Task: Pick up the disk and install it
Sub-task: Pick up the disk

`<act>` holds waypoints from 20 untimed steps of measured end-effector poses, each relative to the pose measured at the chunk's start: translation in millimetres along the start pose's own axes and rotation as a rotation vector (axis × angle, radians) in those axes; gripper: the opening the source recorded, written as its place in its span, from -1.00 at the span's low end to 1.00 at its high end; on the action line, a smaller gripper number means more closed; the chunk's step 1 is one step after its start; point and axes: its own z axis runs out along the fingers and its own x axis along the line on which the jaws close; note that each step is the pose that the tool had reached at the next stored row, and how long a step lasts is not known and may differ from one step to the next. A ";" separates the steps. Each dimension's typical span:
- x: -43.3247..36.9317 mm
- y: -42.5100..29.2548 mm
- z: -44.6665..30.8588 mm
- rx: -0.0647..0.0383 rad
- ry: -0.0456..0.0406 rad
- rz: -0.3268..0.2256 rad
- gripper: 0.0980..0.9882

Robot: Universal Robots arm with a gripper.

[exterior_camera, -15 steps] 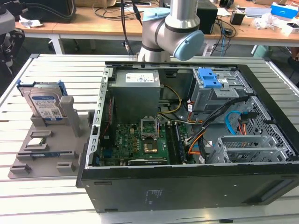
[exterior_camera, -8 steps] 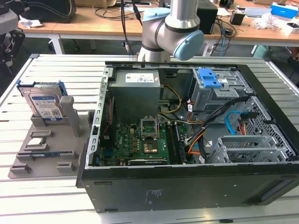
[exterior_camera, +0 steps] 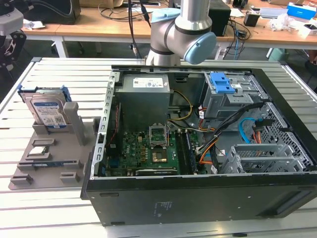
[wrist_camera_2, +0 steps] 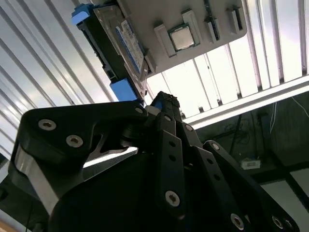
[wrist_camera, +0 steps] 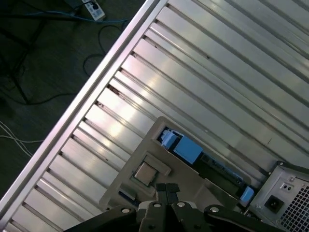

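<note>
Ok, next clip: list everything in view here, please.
disk: one, silver with blue frame, standing in the grey holder, exterior view's left.
holder: one, grey, on the table beside the case.
chip: one, silver, in a holder recess.
computer case: one, black, open, mid-table.
power-supply box: one, grey, inside the case.
circuit board: one, green, case floor.
table: one, silver slats.
arm: one, grey-blue, behind the case.
gripper: one, black, shut, empty, aimed at the holder.
</note>
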 end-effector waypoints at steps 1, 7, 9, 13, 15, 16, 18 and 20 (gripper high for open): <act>0.0 0.0 0.0 0.000 0.0004 -0.011 -0.98; 0.0 0.0 0.0 0.000 0.0029 -0.081 -0.98; 0.0 0.0 0.0 0.000 0.0041 -0.114 -0.98; 0.0 0.0 0.0 0.000 0.0059 -0.165 -0.98; 0.0 0.0 0.0 0.001 0.0068 -0.190 -0.98; 0.0 0.0 0.0 0.001 0.0074 -0.205 -0.98; 0.0 0.0 0.0 0.001 0.0081 -0.228 -0.98; 0.0 0.0 0.0 0.001 0.0088 -0.248 -0.98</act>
